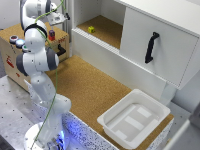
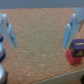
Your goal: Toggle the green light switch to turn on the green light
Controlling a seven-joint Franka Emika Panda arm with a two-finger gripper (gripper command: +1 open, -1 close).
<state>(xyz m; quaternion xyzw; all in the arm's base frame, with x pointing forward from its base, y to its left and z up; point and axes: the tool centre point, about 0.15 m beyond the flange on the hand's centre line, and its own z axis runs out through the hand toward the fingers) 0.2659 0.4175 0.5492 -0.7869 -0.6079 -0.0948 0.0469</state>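
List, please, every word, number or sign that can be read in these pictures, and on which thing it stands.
No text can be read.
Wooden box: red marks on its side in the exterior view, too blurred to read.
Small block: a dark mark on its yellow face in the exterior view, too blurred.

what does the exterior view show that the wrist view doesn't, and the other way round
Only the exterior view shows the arm itself, the white tray, the white cabinet with its black handle, a small yellow block on the cabinet's shelf, and the wooden box with a red cap on top; the green light cannot be made out. Only the wrist view shows the gripper fingers up close, spread open with nothing between them. Both show the cork surface and the red block.
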